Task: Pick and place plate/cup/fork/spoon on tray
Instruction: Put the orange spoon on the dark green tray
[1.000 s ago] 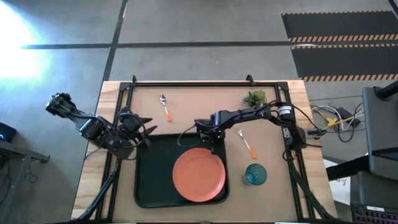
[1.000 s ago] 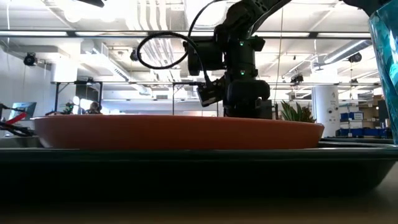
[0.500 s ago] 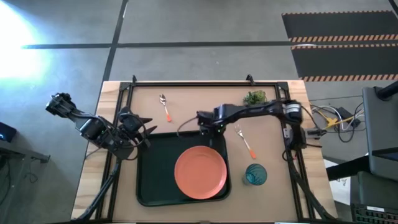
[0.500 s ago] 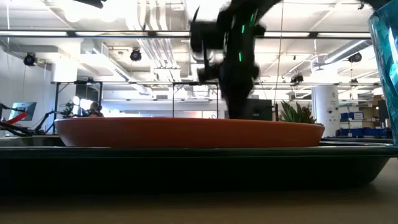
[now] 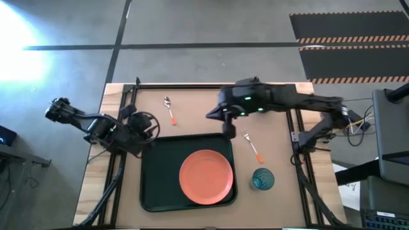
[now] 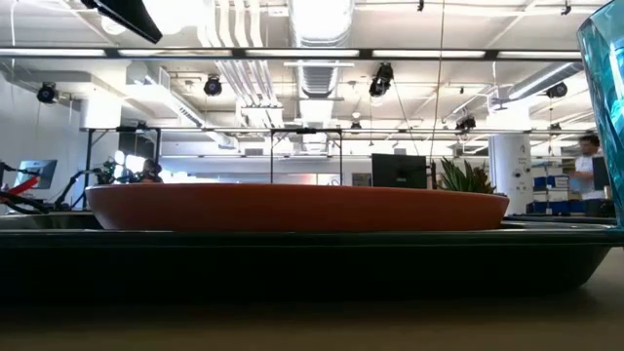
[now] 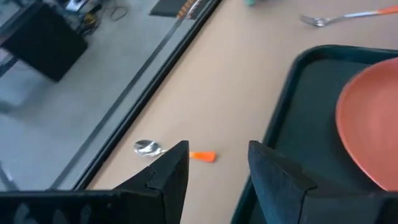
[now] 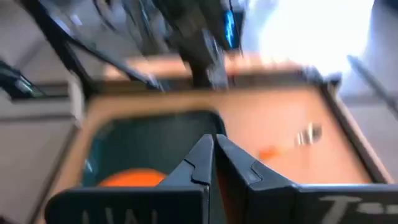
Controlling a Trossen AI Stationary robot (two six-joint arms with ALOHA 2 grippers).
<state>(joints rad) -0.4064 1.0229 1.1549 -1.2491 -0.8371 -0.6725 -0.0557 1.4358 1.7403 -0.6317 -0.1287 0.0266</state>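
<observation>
High view: plate (image 5: 206, 177) sits inside the tray (image 5: 156, 182), toward the tray's 3 o'clock side. Cup (image 5: 262, 179) is on the bare table just off the tray's 3 o'clock edge, upright. Fork (image 5: 252, 146) lies on the table at about 12 o'clock from the cup, near the tray's upper right corner but apart from it. Spoon (image 5: 169, 110) lies on the table at 12 o'clock from the tray, well apart from the fork.

Right gripper (image 5: 230, 130) hangs above the table between spoon and fork, just off the tray's far edge. The right wrist view (image 8: 214, 155) shows its fingers: pressed together, nothing between them (that picture is smeared, so little else reads).

Left gripper (image 5: 148, 124) is at the tray's 10 o'clock corner, over the table. Left wrist view (image 7: 214, 165) shows what the overhead cannot: fingers parted, gap empty, spoon beyond them.

Of the arms, low view shows only a bit of the left gripper, at top left. It gives the plate (image 6: 292, 207) edge-on, lying flat on the tray (image 6: 292, 255), and a sliver of the cup (image 6: 606, 107) at its right edge. A person (image 6: 588, 175) stands far back in the room.
</observation>
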